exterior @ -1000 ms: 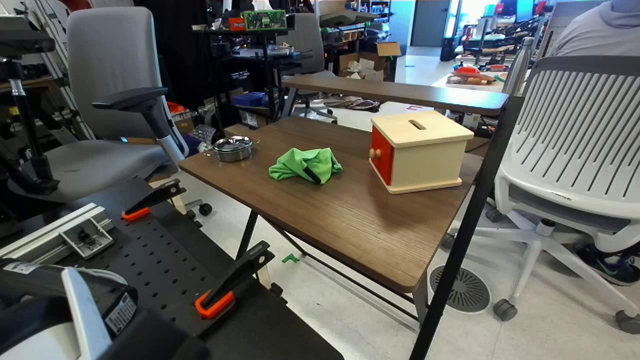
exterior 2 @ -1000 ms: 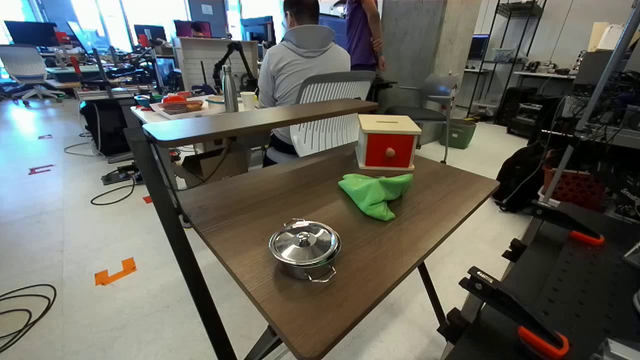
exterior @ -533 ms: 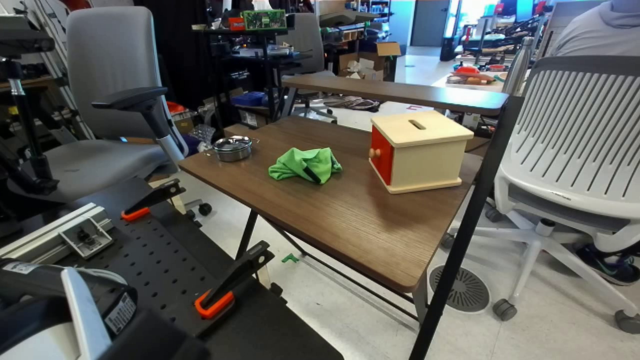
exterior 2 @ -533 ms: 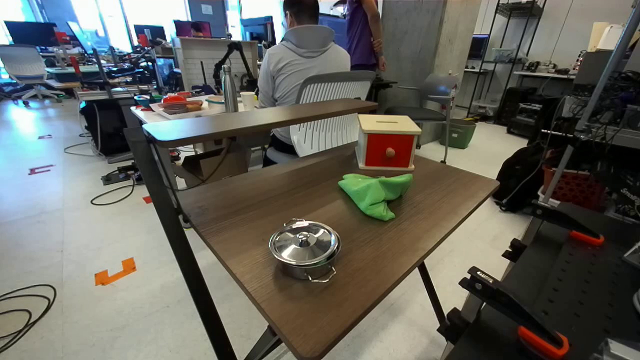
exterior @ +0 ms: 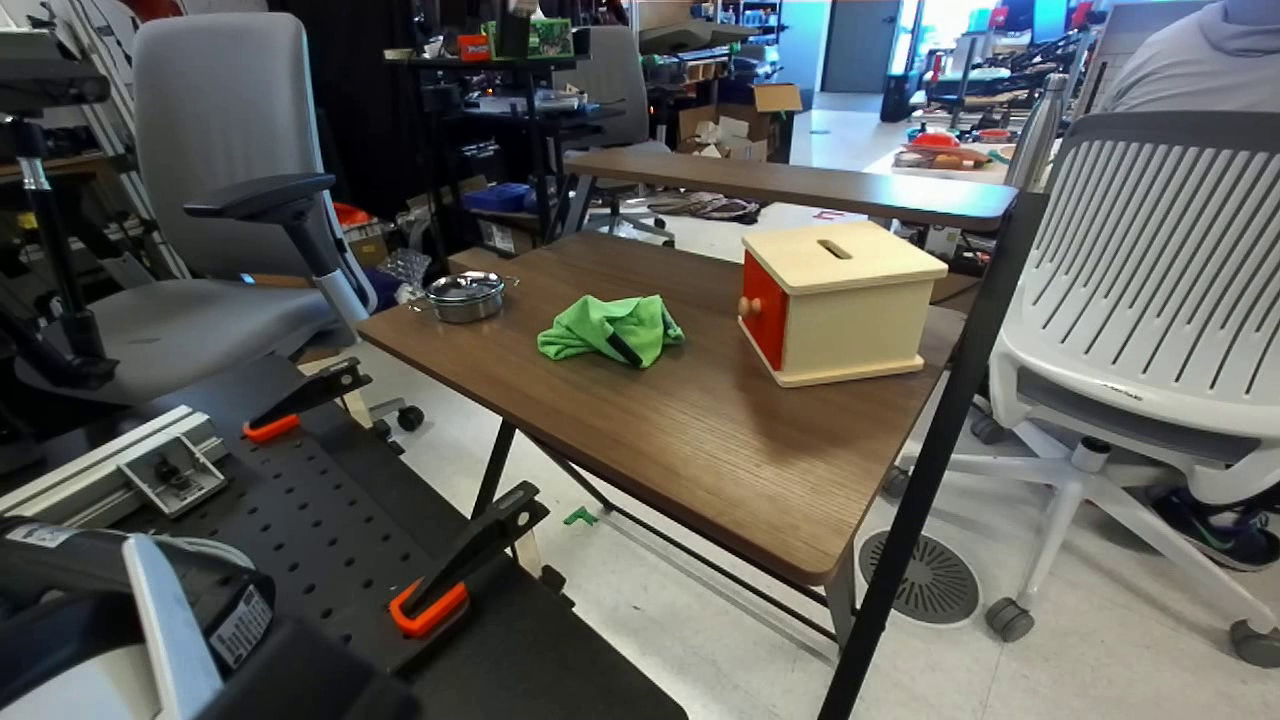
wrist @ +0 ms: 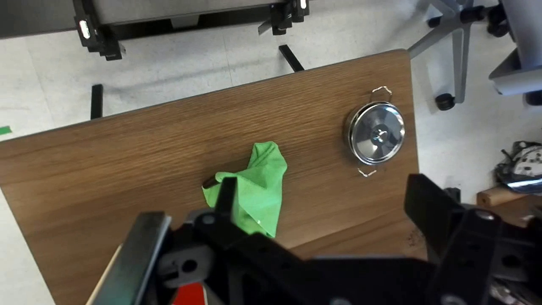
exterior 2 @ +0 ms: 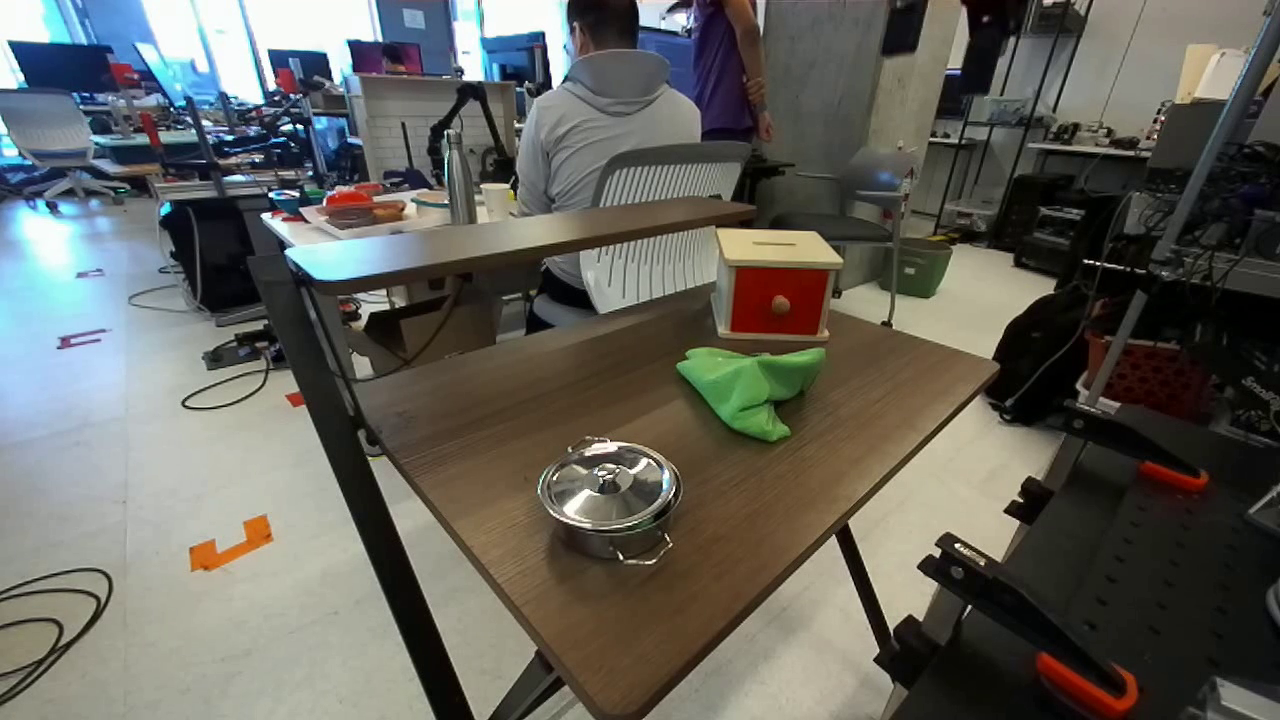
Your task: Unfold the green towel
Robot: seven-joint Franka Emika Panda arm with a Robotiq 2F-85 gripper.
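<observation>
The green towel lies crumpled in a heap on the brown table, in both exterior views [exterior: 612, 330] [exterior 2: 752, 388] and in the wrist view [wrist: 262, 190]. A dark strip shows at one edge of it. My gripper [wrist: 324, 186] is open and empty, high above the table. In the wrist view its left finger covers part of the towel, and the right finger is over the table's end. The dark fingertips of the gripper [exterior 2: 940, 45] show at the top edge of an exterior view, well above the towel.
A lidded steel pot [exterior 2: 607, 490] stands on the brown table [exterior: 720, 450] near one end. A wooden box with a red door [exterior: 850, 310] stands close to the towel. A raised shelf [exterior: 780, 185] runs along one long side. A black bench with clamps [exterior: 330, 530] is opposite.
My gripper has come into view at the top edge of both exterior views, where it was absent before. The towel, pot and box have not moved.
</observation>
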